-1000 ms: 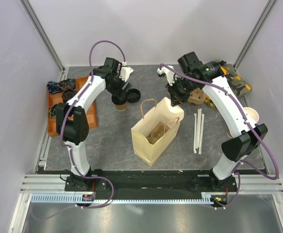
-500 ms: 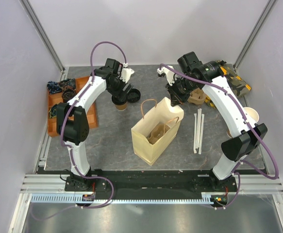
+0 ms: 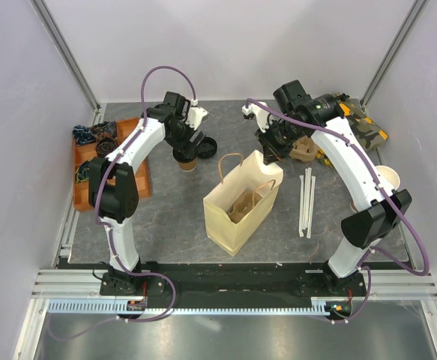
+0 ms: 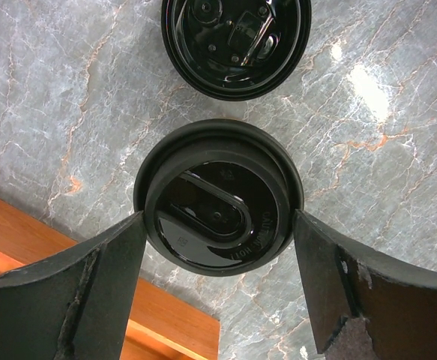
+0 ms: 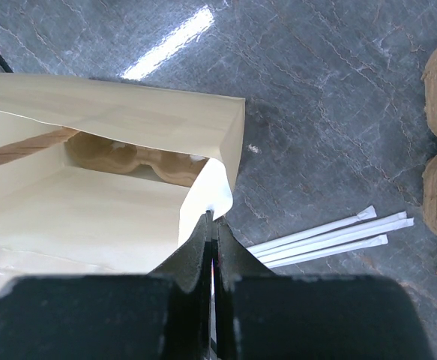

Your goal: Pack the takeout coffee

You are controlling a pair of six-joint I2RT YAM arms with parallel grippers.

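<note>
Coffee [image 4: 218, 191]: upright, left of and beyond the bag [image 3: 237, 217], with a loose lid [image 4: 235, 41] just beside it.
Left tool [image 4: 218, 232]: jaws spread, astride the cup at lid height; contact hard to judge.
Right tool [image 5: 212, 225]: pinched closed on the bag's far rim.
Risk: squeezing at the lid could pop it off and spill. The thin paper pinch may slip, sagging the mouth.
</note>
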